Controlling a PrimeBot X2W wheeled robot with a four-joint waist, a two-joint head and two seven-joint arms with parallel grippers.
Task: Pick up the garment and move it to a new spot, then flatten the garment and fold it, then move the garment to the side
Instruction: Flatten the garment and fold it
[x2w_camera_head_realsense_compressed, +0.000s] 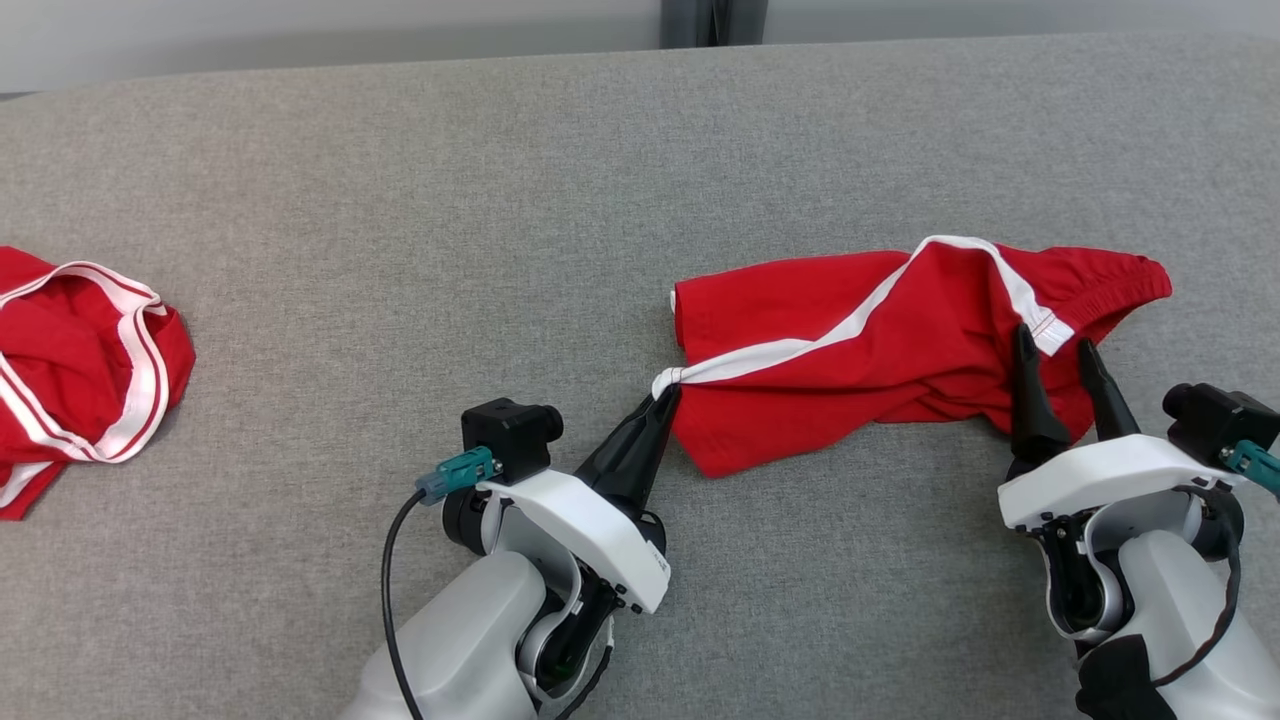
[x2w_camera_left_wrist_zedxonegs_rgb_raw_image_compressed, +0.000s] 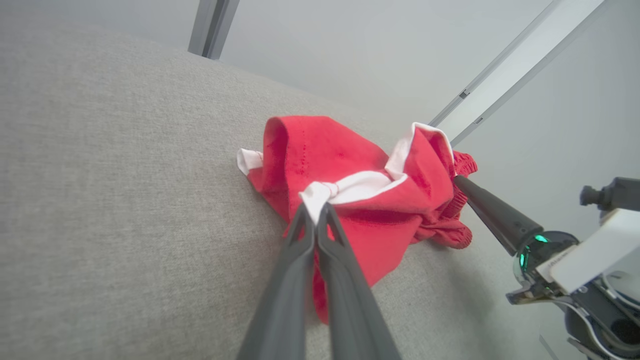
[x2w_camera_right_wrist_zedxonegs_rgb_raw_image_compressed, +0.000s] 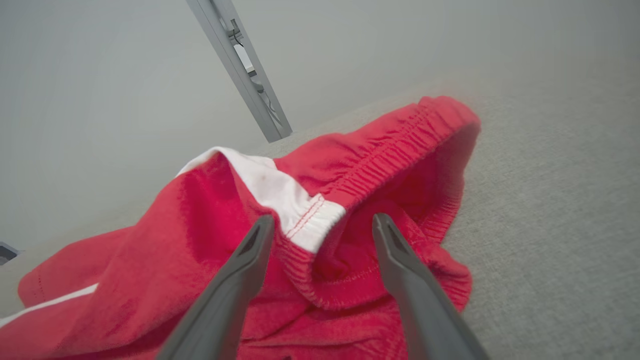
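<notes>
**Left jaws pinch the stripe, right jaws stand wide at the waistband**

The garment (x2w_camera_head_realsense_compressed: 880, 340), a pair of red shorts with a white stripe (x2w_camera_head_realsense_compressed: 800, 350) down the side, lies crumpled and stretched lengthwise on the grey desk (x2w_camera_head_realsense_compressed: 500, 200). The left gripper (x2w_camera_head_realsense_compressed: 668, 395) meets the garment at the middle of its left edge. Its jaws are pressed together on the bunched end of the white stripe, and the left wrist view (x2w_camera_left_wrist_zedxonegs_rgb_raw_image_compressed: 315, 207) shows that cloth gathered into a small knot at the tips. The right gripper (x2w_camera_head_realsense_compressed: 1053, 338) is at the garment's opposite end, over the elastic waistband (x2w_camera_right_wrist_zedxonegs_rgb_raw_image_compressed: 400, 145). Its jaws are spread wide and hold nothing, with one finger on each side of the stripe's stitched white end (x2w_camera_right_wrist_zedxonegs_rgb_raw_image_compressed: 322, 221). Well apart from the garment, beyond the left gripper, a second red garment (x2w_camera_head_realsense_compressed: 70, 370) with white trim lies at the desk's edge.
</notes>
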